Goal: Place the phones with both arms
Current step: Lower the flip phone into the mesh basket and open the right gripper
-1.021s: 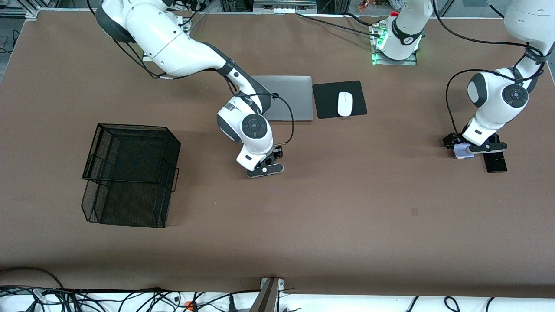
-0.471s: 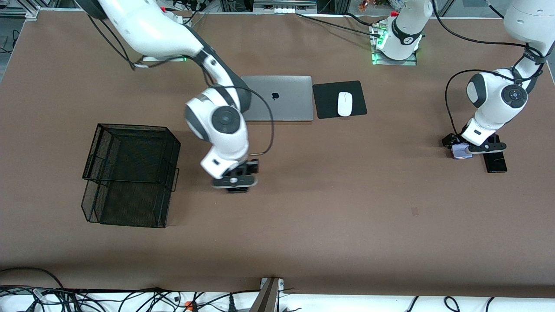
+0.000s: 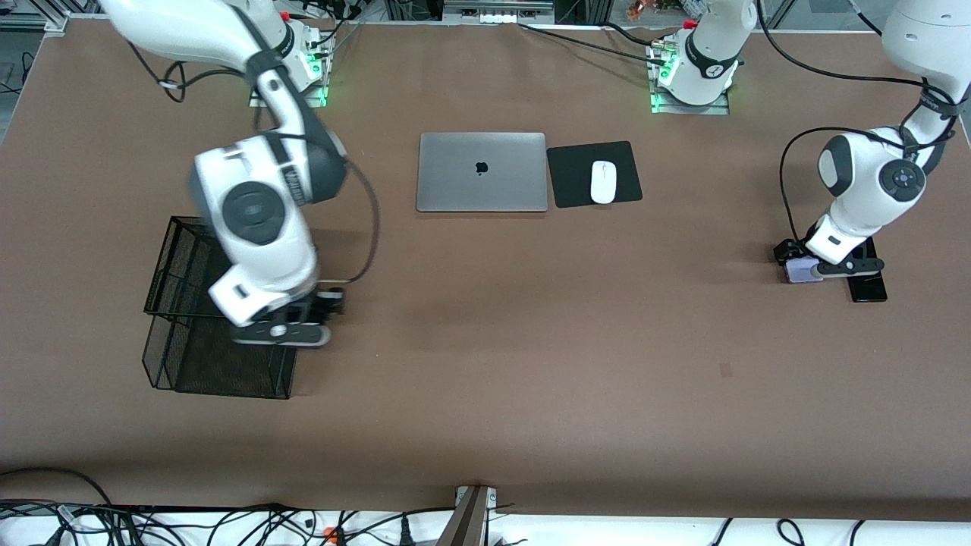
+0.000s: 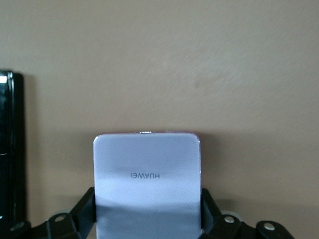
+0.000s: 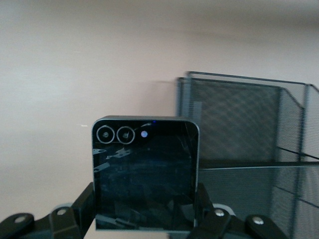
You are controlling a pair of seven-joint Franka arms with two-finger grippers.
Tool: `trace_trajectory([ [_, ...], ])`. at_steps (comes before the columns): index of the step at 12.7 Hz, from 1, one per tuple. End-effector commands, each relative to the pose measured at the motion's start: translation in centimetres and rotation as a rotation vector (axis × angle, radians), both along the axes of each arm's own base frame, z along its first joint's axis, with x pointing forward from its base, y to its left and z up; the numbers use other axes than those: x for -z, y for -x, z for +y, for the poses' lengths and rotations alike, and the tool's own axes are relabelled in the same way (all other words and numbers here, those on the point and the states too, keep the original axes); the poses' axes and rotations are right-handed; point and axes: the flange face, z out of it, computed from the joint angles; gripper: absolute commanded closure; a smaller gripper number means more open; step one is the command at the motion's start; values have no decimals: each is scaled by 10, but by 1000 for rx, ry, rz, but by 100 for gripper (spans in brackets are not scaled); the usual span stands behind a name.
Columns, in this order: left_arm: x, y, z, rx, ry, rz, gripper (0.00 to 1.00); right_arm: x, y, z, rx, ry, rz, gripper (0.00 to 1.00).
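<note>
White right arm reaches over the mesh basket (image 3: 227, 303), its right gripper (image 3: 281, 334) jaws pinching the squarish black phone (image 5: 144, 174) by its edges. Left gripper (image 3: 827, 267), low at the bench (image 3: 531, 341), clamps the lavender-white phone (image 4: 147, 179), just beside the long black phone (image 3: 867, 284).

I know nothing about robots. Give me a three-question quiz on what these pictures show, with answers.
1. True or false: the right gripper holds the small squarish black phone.
2. The left gripper is closed on which phone: A, the small pale lavender-white phone, or B, the long slim black phone?
3. What lies under the white computer mouse?

Key: 1 true. 2 A. 3 the black mouse pad, beside the closed silver laptop.
</note>
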Motion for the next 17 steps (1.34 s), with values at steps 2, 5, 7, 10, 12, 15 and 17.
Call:
trace_trajectory([
  [2,-39,-40,-12,-7,-10,71,100,-13,-3,-82,-12,18,75,100],
  [5,-46,-55,-28,-19,-6,75,100,7,-6,-129,9,48,113,100],
  [7,-44,-76,-75,-29,17,57,100,13,1,-161,40,-15,155,100],
  [10,-29,-105,-164,20,32,46,100,21,39,-190,87,-66,138,100],
  [12,-22,-115,-233,8,37,31,100,24,64,-214,77,-60,124,100],
  [15,-27,-125,-355,-54,19,32,100,42,89,-244,93,-146,142,100],
  [17,-40,-129,-440,-119,9,38,100,60,94,-251,99,-154,133,100],
])
